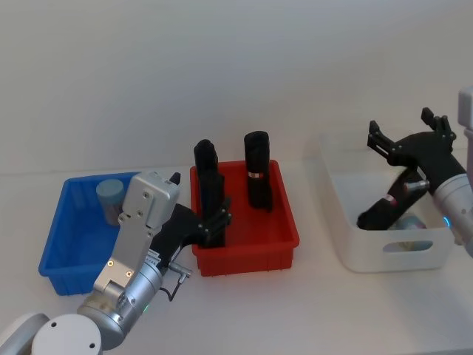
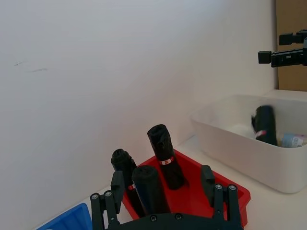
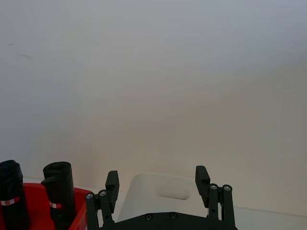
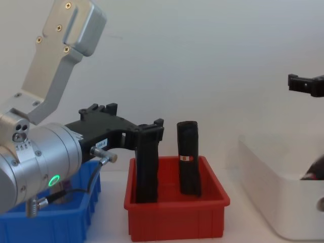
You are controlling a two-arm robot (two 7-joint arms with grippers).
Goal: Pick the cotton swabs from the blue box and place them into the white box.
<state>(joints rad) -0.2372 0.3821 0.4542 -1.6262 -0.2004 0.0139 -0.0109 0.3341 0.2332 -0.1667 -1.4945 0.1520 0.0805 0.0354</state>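
On the left of the white bench: bright blue plastic bin with ribbed sides, open on top. Inside, at its far side, one small clear jar of cotton swabs with a light blue round lid, standing up. Just near of the jar, the left tool, black, fingers spread apart and gripping nothing, reaching right over the near-left corner of a red plastic bin.

In the middle: that red bin, with tall black cylinders standing in it.

On the right: big glossy white plastic tub with round edges. Inside, a black cylinder leaning over, and beside it another swab jar lying on its side. Above the tub's far right part, the right tool, black, held up high, fingers spread wide, empty.
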